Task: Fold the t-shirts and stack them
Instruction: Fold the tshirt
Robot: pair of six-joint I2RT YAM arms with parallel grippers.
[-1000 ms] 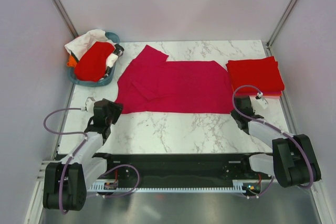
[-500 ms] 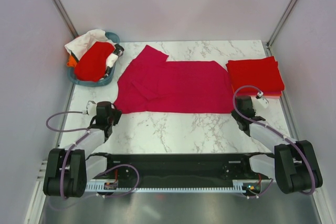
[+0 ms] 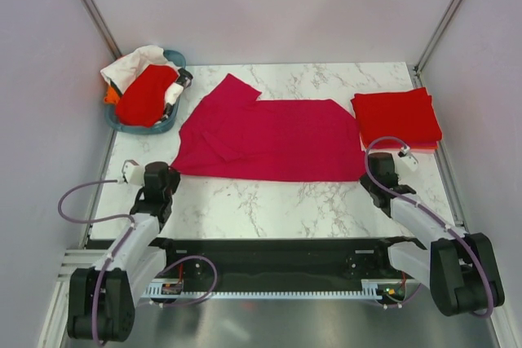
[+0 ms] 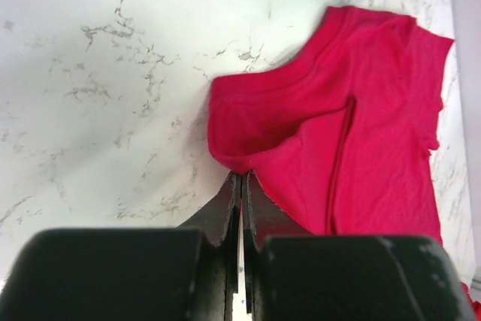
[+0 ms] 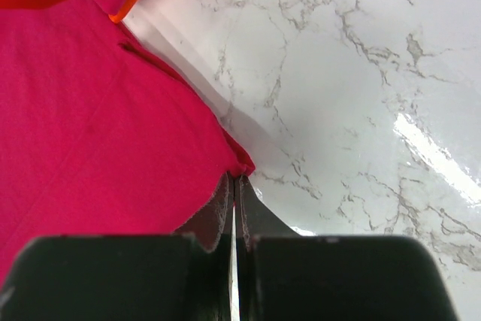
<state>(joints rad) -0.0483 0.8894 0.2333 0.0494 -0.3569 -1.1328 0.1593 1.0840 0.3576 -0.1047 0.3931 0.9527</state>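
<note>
Across the middle of the marble worktop (image 3: 269, 201) lies the crimson-pink t-shirt (image 3: 277, 138), spread flat, with its left side partly folded over. Folded red t-shirts (image 3: 395, 117) are stacked just to its right; a teal basket (image 3: 160, 128) of clothes stands far left. Left claw (image 4: 242, 178) pinches its near shoulder, right claw (image 5: 234, 180) the near corner of its hem.

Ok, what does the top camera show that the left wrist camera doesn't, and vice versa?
Top only: the right arm, the red and white clothes in the basket, the whole folded red stack. Left wrist only: the left fingers pinching the near corner of the crimson t-shirt. Both: that shirt spread on the marble table.
</note>
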